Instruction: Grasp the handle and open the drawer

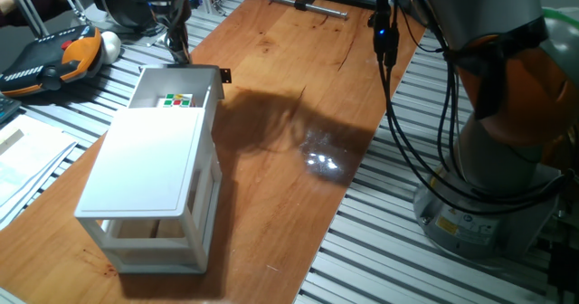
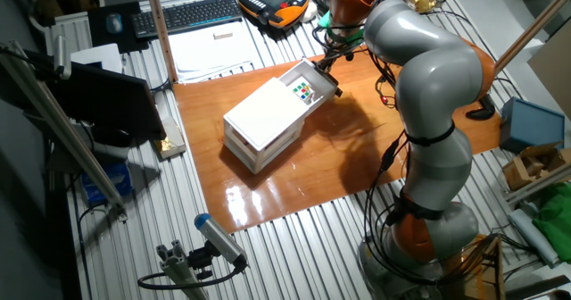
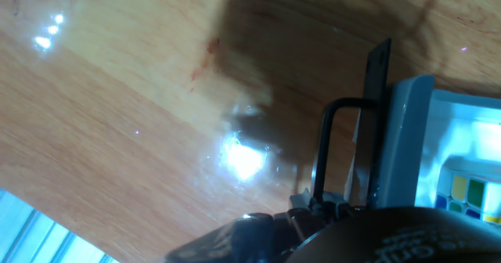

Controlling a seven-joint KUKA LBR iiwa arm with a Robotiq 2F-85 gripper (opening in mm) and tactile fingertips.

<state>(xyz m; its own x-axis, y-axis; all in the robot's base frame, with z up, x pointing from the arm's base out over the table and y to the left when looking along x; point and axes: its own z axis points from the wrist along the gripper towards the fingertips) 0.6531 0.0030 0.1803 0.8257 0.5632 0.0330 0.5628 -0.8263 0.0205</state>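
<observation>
The white cabinet (image 1: 145, 164) stands on the wooden table, also in the other fixed view (image 2: 263, 117). Its top drawer (image 1: 210, 94) (image 2: 314, 71) stands pulled out and shows a multi-coloured cube (image 1: 178, 101) inside. The small black handle (image 1: 223, 74) (image 2: 337, 92) sticks out at the drawer's front corner. In the hand view the handle (image 3: 380, 67) and drawer front (image 3: 403, 138) are close, at the right. My gripper (image 1: 176, 49) (image 2: 328, 57) holds the handle at the drawer front. Its fingers are dark and unclear, but they are closed on the handle.
A black clamp (image 1: 312, 1) lies at the far end of the wooden board. An orange and black pendant (image 1: 54, 60) and papers (image 1: 27, 155) lie left of the cabinet. Black cables (image 1: 398, 114) hang by my arm's base (image 1: 488, 204). A keyboard (image 2: 187, 14) sits behind.
</observation>
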